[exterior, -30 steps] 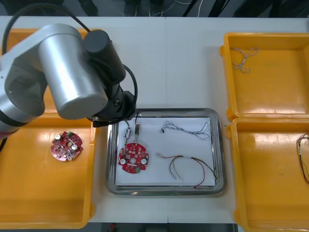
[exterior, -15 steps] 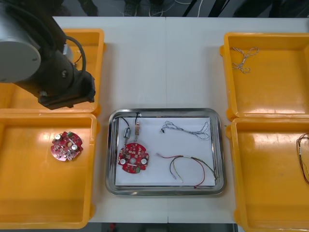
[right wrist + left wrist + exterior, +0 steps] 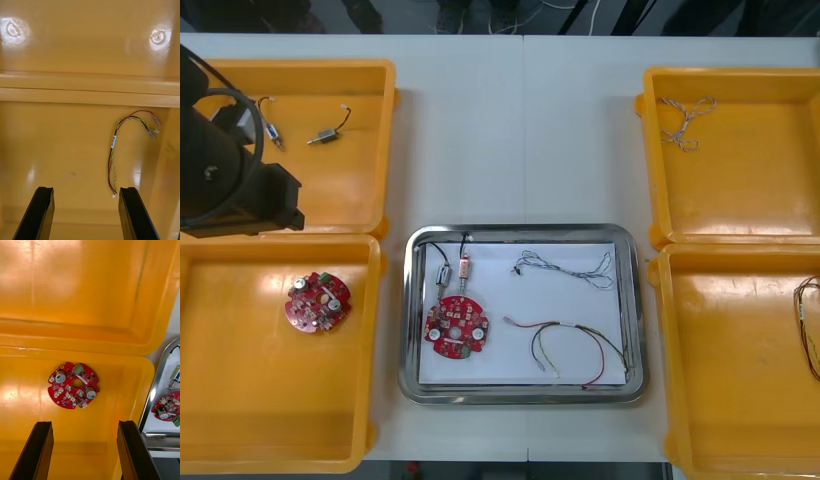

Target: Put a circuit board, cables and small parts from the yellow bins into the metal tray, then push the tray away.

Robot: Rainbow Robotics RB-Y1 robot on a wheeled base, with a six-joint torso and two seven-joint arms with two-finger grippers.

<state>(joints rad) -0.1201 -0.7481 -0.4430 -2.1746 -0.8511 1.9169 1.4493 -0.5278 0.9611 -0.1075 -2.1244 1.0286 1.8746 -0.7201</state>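
The metal tray (image 3: 632, 300), white inside, holds a round red circuit board (image 3: 457, 327), two small metal parts (image 3: 446, 277), a twisted blue and white cable (image 3: 565, 266) and a red and yellow cable (image 3: 575, 345). My left arm (image 3: 220, 170) hangs over the seam between the two left yellow bins. In the left wrist view my left gripper (image 3: 84, 450) is open above the near left bin, with a second circuit board (image 3: 74, 385) lying ahead of its fingers. My right gripper (image 3: 84, 213) is open over a bin floor, with a red and yellow cable (image 3: 123, 150) just beyond its fingers.
The far left bin (image 3: 370, 150) holds small metal parts (image 3: 325, 137). A twisted cable (image 3: 685, 120) lies in the far right bin. Another cable (image 3: 810, 330) shows at the near right bin's outer edge. Bare table stretches beyond the tray.
My left arm has swung left, from over the tray's far left corner to over the left bins. The small metal parts it hid now show in the far left bin.
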